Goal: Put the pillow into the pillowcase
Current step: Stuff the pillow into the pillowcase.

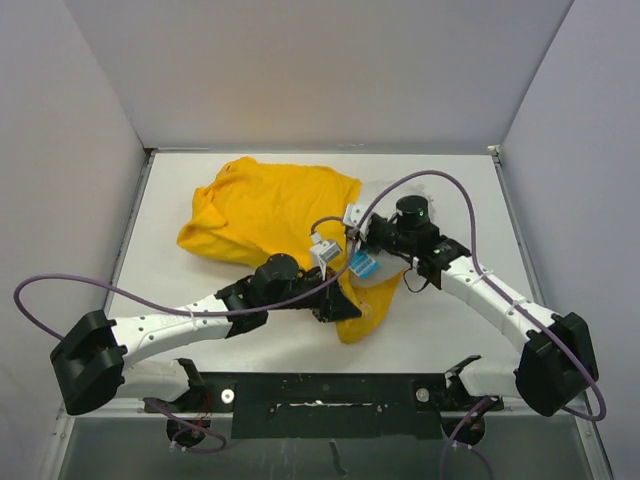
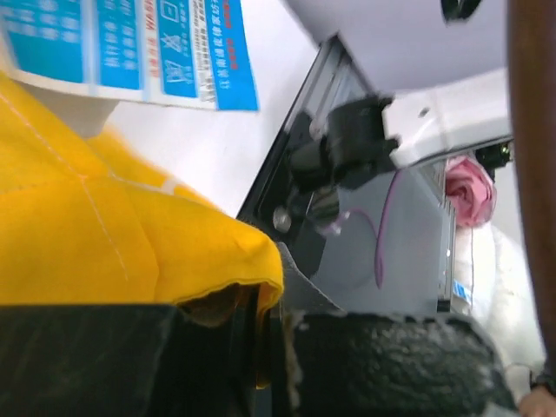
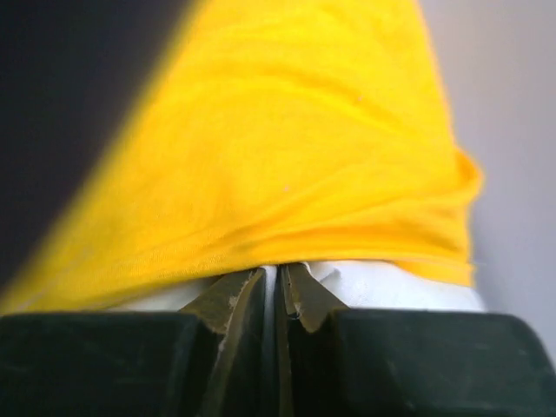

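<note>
Gripping pillowcase hem in closed left pincer; pinching pillow edge, just ahead beneath pillowcase, in closed right pincer. Advisable: drawing hem over pillow evenly, avoiding slack bunching.

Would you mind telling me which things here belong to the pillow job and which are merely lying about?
For the job: pillowcase; pillow; left tool, shut on the pillowcase; right tool, shut on the pillow.
Lying about: pink bundle beyond the table.
</note>
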Motion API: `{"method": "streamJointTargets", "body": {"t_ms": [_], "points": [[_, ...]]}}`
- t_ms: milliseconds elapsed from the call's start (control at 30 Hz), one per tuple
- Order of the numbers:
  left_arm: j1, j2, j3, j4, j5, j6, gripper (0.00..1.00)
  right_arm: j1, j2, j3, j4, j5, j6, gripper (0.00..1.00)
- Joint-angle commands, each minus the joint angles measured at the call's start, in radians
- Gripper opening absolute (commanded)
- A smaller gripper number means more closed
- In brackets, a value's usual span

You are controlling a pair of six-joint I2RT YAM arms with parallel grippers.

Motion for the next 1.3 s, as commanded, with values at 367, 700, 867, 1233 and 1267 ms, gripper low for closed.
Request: {"method": "streamJointTargets", "body": {"t_ms": [367, 700, 867, 1233, 1267], "points": [[0.031, -0.293, -0.244, -0.140, 0.122, 0.019, 0.49, -0.093, 0.020, 0.065, -0.873, -0.658, -0.699, 0.74], [0.128, -0.408, 0.204, -0.702, -0.080, 0.318, 0.89, -0.419, -0.090, 0.222, -0.862, -0.764, -0.409, 0.86], [0.190, -0.054, 0.530, -0.838, -0.372, 0.448, 0.88, -0.570, 0.039, 0.168, -0.335, -0.649, 0.294, 0.89], [0.191, 0.521, 1.050, -0.855, -0.562, 0.704, 0.71, -0.566, 0.202, -0.038, -0.070, -0.503, 0.482, 0.78], [0.193, 0.563, 1.095, -0.871, -0.574, 0.717, 0.67, -0.562, 0.210, -0.042, -0.070, -0.509, 0.477, 0.71]]}}
